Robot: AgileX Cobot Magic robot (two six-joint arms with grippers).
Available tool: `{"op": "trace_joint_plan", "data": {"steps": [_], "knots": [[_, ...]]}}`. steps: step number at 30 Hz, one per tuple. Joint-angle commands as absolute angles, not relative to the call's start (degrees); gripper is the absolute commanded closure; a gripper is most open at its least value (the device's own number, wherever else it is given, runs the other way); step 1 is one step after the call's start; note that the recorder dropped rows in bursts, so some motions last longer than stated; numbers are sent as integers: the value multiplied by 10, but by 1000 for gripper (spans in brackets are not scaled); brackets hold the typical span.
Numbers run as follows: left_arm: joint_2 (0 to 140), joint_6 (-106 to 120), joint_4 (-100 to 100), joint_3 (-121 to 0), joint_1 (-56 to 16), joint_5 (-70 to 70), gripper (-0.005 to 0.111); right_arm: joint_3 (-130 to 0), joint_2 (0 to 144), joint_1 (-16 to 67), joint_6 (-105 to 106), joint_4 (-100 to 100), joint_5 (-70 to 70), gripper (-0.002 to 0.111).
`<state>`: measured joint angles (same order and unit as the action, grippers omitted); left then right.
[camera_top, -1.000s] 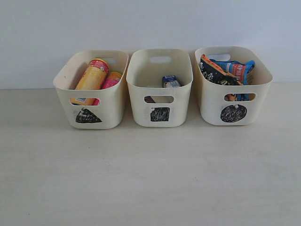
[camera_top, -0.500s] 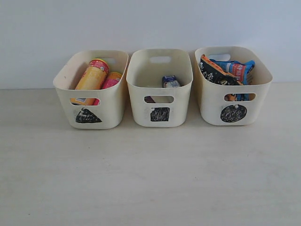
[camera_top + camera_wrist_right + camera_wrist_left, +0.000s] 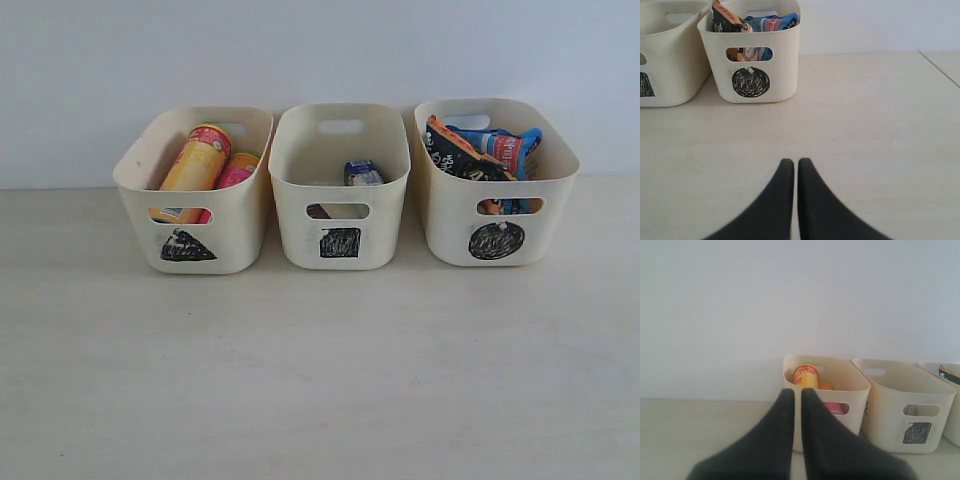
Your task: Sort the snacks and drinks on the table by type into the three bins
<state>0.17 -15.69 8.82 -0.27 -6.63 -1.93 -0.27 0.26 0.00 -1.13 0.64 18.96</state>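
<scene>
a: anything moved?
b: nothing. canisters (image 3: 205, 160) in triangle bin (image 3: 238, 232), cartons (image 3: 362, 173) in square bin (image 3: 388, 232), bags (image 3: 480, 150) in circle bin (image 3: 448, 222).
a: left gripper (image 3: 796, 395), right gripper (image 3: 791, 165)?
b: only wrist views show them: fingers together, empty.

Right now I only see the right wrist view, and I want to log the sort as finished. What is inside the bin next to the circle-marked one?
Observer: That is the square-marked bin. The exterior view shows a blue-and-white carton standing inside it, towards the back.
Operator: And the third bin, which is outside my picture?
Observer: The triangle-marked bin holds the yellow canister and the pink canister, leaning side by side.
</scene>
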Motion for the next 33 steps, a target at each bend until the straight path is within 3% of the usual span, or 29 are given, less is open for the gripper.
{"op": "trace_joint_plan", "data": {"steps": [1,15,20,33], "knots": [[0,-162,83,0,-64,7,103,0,0,0,-13,4,187,108],[0,-162,77,0,-64,94,103,0,0,0,-13,4,187,108],[0,17,-73,0,-63,108,103,0,0,0,-13,4,184,108],[0,25,-60,0,-63,163,103,0,0,0,-13,4,184,108]]}}
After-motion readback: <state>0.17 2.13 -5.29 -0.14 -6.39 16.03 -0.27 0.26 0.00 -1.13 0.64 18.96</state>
